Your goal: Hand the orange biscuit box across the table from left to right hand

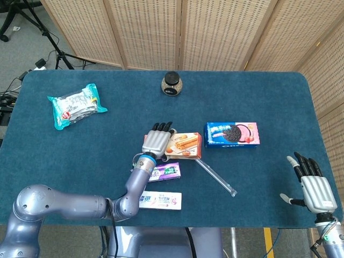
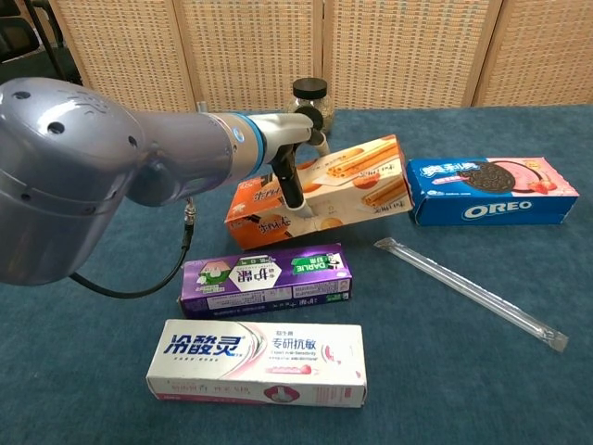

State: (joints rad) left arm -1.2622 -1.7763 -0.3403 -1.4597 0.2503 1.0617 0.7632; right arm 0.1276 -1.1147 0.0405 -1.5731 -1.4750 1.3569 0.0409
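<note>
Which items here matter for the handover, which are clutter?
Job: orange biscuit box, held by left hand; right hand, open, waiting.

Clutter: Oreo box, purple box, white toothpaste box, clear straw, dark jar, snack bag.

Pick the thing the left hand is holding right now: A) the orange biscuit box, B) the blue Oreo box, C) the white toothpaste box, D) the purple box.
A: the left hand grips the orange biscuit box around its middle, while the other three boxes lie untouched on the table.
</note>
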